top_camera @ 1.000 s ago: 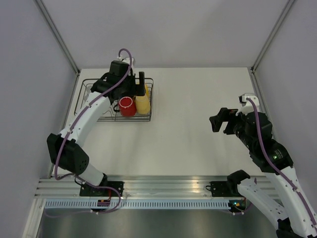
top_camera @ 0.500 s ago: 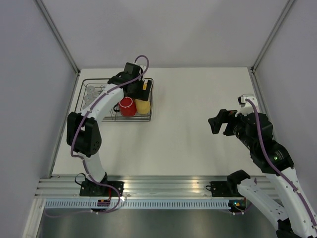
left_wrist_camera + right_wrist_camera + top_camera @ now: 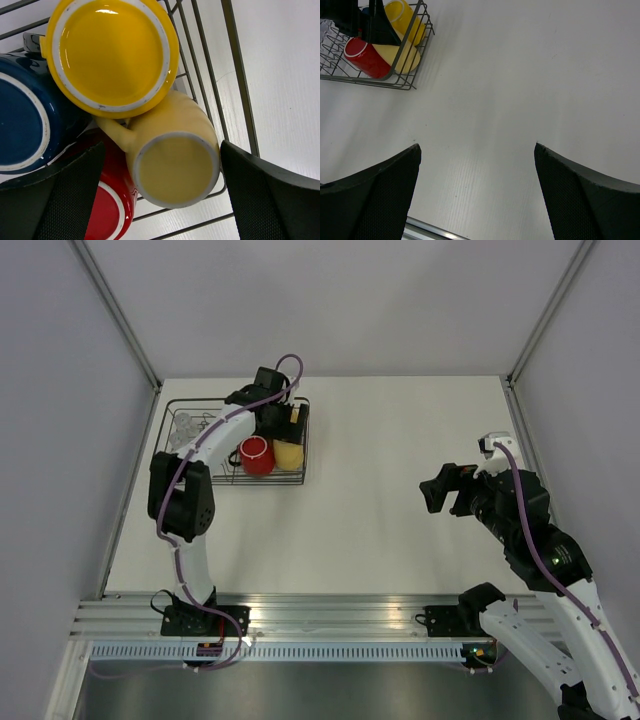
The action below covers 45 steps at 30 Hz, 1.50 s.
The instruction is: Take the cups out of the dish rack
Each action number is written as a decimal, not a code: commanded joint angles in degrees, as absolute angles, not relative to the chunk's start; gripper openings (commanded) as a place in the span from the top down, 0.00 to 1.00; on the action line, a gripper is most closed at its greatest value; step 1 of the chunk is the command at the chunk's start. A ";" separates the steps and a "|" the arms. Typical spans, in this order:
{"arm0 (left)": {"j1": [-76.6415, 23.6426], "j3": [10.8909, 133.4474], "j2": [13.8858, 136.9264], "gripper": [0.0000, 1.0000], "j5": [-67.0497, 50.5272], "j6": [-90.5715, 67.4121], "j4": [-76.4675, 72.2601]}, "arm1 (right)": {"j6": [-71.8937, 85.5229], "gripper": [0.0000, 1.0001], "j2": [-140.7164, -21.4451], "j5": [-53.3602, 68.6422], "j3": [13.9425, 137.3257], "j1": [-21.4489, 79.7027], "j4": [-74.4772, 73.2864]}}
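Observation:
The black wire dish rack (image 3: 225, 482) stands at the table's far left. In the left wrist view a bright yellow mug (image 3: 112, 55), a dark blue mug (image 3: 22, 125), a red mug (image 3: 107, 210) and a pale cream mug (image 3: 172, 165) lie packed together in it, bottoms toward the camera. My left gripper (image 3: 162, 150) is open, its jaws either side of the cream mug and not touching it. Clear glasses (image 3: 190, 427) sit at the rack's left end. My right gripper (image 3: 445, 488) is open and empty above bare table at the right.
The rack's wire wall (image 3: 235, 65) runs just right of the cream mug. The right wrist view shows the rack (image 3: 375, 84) far off at its upper left. White walls enclose the table on three sides.
My left arm has swung its elbow in and its gripper has come down over the mugs at the rack's right end. The right arm has barely moved.

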State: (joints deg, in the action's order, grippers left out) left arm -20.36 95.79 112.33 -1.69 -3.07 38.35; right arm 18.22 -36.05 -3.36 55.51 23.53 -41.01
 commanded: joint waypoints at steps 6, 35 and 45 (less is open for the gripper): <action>-20.65 97.73 114.96 0.03 -3.07 -2.11 37.18 | 17.67 0.02 -35.77 -2.81 55.02 23.73 -39.73; -22.50 97.47 117.16 0.45 -2.55 -7.38 37.88 | 17.75 0.02 -35.86 -2.73 54.05 23.73 -39.02; -23.03 99.93 114.70 0.98 -0.97 -8.00 40.16 | 17.84 0.02 -35.77 -2.64 54.05 23.82 -38.85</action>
State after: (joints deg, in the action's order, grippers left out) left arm -22.28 96.42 116.86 -0.12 -5.78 39.51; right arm 18.22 -36.05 -3.22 54.02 23.53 -40.71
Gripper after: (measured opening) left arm 0.849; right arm 0.979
